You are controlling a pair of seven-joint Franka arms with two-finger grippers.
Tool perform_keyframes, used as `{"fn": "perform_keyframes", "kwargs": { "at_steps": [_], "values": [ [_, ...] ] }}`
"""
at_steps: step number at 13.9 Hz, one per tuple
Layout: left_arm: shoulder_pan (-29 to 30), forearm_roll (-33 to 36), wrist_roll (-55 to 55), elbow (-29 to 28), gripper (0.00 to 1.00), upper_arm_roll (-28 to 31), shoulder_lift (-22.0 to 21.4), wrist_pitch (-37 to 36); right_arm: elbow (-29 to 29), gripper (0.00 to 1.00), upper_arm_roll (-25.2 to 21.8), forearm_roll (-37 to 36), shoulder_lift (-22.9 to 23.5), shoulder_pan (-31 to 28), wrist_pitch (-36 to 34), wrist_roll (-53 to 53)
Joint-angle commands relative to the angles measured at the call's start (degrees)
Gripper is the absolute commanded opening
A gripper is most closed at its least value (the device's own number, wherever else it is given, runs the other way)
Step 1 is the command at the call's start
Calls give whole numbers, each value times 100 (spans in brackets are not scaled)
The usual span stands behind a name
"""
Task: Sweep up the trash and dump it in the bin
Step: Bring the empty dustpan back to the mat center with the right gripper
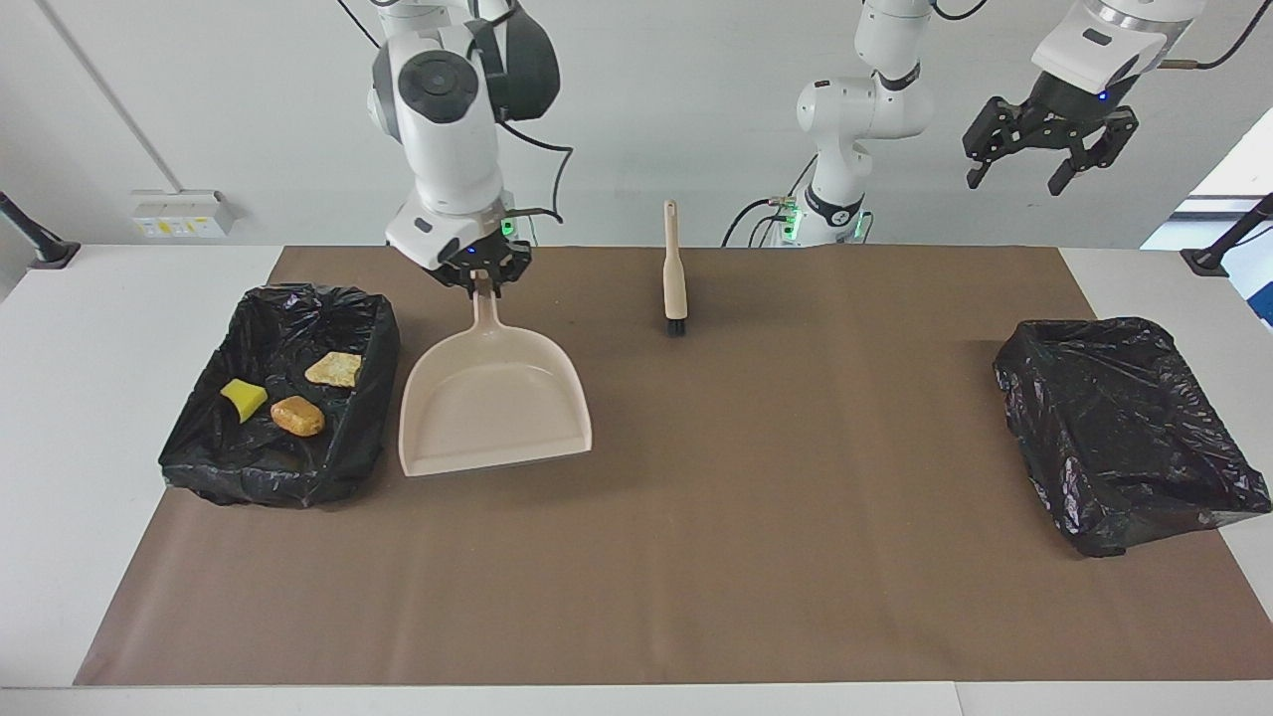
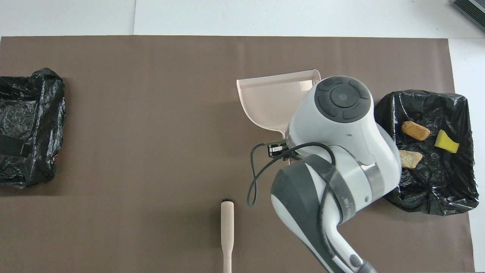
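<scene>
Counting three scraps [image 1: 271,398], two bins [image 1: 373,328]

A brown paper sheet [image 1: 696,557] covers most of the white table [image 1: 90,398], leaving bare strips at both ends. A black stand [image 1: 35,239] is fixed at the table's edge at the right arm's end, and another black stand [image 1: 1228,244] at the left arm's end. A white socket plate [image 1: 179,212] sits on the wall [image 1: 636,119].

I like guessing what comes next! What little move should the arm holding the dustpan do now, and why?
Probably lower the dustpan flat onto the middle of the mat. The right gripper is shut on its handle, three scraps already lie in the bin, and the brush lies untouched while the open left gripper waits high up.
</scene>
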Motion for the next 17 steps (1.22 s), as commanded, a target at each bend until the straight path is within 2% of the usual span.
{"fn": "perform_keyframes", "kwargs": {
  "at_steps": [1, 3, 7, 13, 15, 17],
  "values": [
    [98, 78, 102, -127, 100, -75, -116, -65, 357, 0, 151, 207, 423, -1, 140, 31],
    [98, 78, 110, -127, 100, -75, -124, -65, 682, 0, 205, 189, 924, 262, 140, 267],
    [89, 78, 110, -127, 100, -83, -124, -65, 1148, 0, 197, 119, 1593, 703, 280, 971],
    [89, 51, 137, -249, 100, -83, -186, -30, 1123, 0, 205, 181, 1962, 800, 1088, 1577],
    [89, 42, 145, -285, 100, -83, -212, -4, 1141, 0, 205, 119, 2156, 878, 1220, 1596],
    [89, 34, 145, -303, 100, -83, -221, 5, 1123, 0, 205, 101, 2148, 888, 1247, 1526]
  ]
}}
